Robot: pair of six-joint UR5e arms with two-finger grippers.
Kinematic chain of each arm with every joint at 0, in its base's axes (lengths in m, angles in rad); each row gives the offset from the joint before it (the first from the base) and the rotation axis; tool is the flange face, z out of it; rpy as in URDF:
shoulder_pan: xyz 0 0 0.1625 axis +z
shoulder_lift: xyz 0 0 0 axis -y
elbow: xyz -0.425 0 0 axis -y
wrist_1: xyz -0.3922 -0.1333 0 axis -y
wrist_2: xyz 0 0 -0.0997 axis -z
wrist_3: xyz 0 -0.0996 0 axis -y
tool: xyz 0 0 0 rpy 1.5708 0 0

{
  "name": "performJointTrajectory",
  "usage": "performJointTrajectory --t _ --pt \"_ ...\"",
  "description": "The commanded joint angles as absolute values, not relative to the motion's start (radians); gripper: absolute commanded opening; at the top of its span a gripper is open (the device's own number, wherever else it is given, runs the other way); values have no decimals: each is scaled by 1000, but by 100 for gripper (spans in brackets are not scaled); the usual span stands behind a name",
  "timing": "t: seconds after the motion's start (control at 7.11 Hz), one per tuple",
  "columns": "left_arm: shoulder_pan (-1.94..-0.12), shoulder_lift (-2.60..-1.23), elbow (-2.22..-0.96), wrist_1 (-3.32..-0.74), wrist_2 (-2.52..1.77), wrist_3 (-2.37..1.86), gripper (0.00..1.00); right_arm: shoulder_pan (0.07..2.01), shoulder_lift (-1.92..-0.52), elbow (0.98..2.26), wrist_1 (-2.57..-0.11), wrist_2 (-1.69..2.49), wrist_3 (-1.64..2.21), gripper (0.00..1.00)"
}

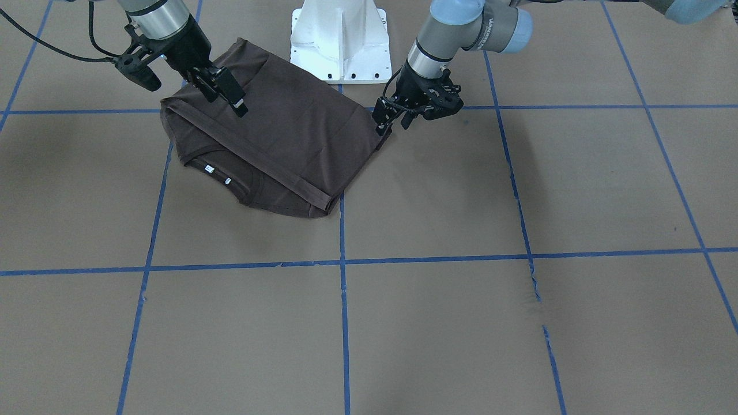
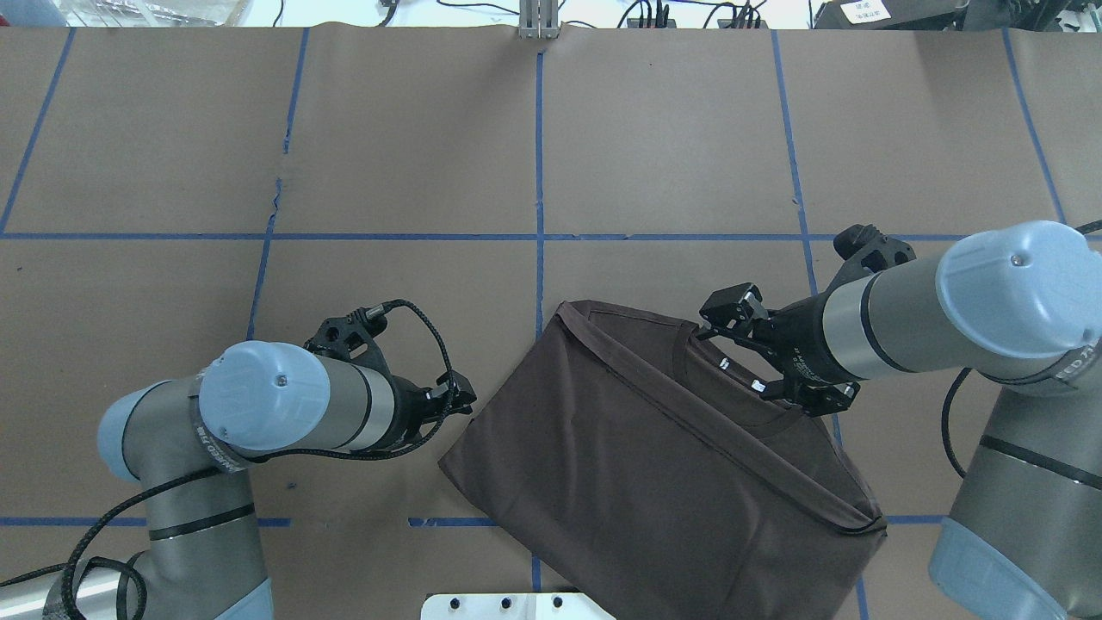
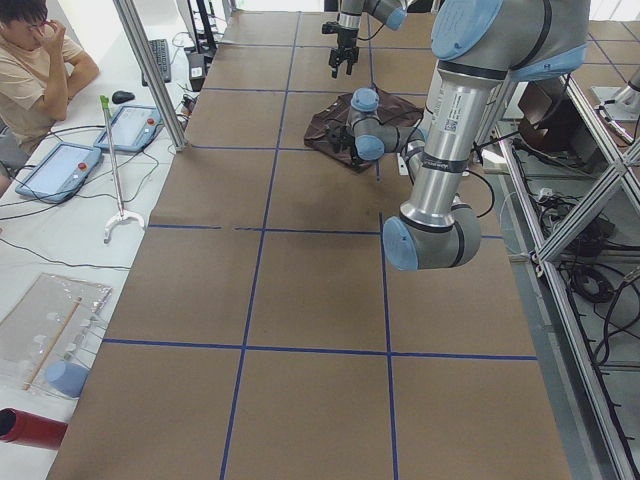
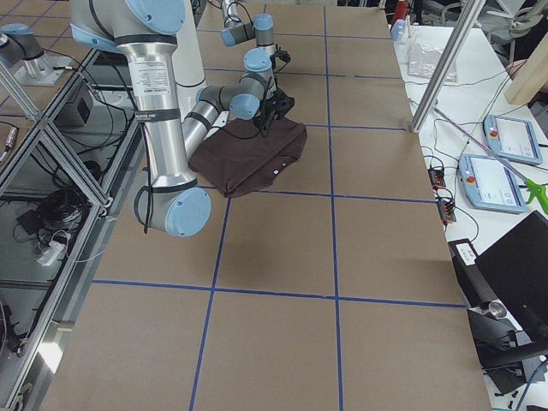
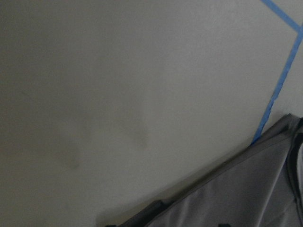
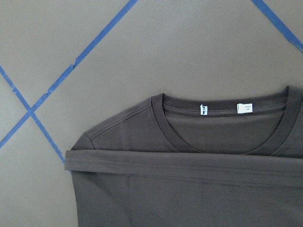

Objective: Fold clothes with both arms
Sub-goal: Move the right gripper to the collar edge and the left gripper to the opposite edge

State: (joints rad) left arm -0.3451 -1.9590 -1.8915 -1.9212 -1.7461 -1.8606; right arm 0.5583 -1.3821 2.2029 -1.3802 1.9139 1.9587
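Observation:
The dark brown T-shirt (image 1: 300, 132) (image 2: 637, 456) lies folded on the brown table near the robot's base. Its hem is laid over up to the collar (image 6: 222, 111), where two white neck tags (image 6: 245, 108) show. My right gripper (image 1: 222, 95) (image 2: 749, 357) hovers open over the collar end and holds nothing. Just off the shirt's opposite corner, my left gripper (image 1: 392, 121) (image 2: 461, 398) is also open and empty. The left wrist view shows only bare table and the shirt's edge (image 5: 246, 198).
The white base block (image 1: 340, 40) (image 2: 508, 607) stands just behind the shirt. Blue tape lines (image 1: 343, 300) mark the brown table into squares. A person (image 3: 30, 60) sits at a side table with tablets (image 3: 60, 170) beyond the table's long edge.

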Motion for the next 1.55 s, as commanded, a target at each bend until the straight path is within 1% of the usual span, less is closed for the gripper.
performJointTrajectory --t 0.0,0.14,0.28,0.56,0.7,0.84,0.98,1.27,1.41 --pt "-312 -1962 -1879 -1867 -1733 -1862 75 560 -1353 2171 -1379 1910 1954 100" --pt "-299 -1962 -1873 -1867 -1723 -1862 73 560 -1347 2172 -1379 1910 1956 100" --pt "-287 -1989 -1841 -1864 -1721 -1862 71 558 -1345 2166 -1379 1910 1956 100" --pt "-287 -2010 -1822 -1864 -1721 -1862 56 558 -1344 2166 -1379 1910 1956 100" --pt "-287 -2010 -1822 -1864 -1721 -1862 33 558 -1344 2166 -1379 1908 1956 100" --pt "-287 -2002 -1822 -1864 -1721 -1862 2 558 -1344 2164 -1378 1908 1957 100" --pt "-290 -1994 -1827 -1855 -1721 -1861 0 558 -1344 2164 -1378 1908 1959 100" --pt "-311 -1991 -1853 -1771 -1718 -1845 0 558 -1344 2164 -1378 1907 1965 100" --pt "-360 -2000 -1858 -1770 -1718 -1777 0 558 -1333 2164 -1376 1890 1967 100"
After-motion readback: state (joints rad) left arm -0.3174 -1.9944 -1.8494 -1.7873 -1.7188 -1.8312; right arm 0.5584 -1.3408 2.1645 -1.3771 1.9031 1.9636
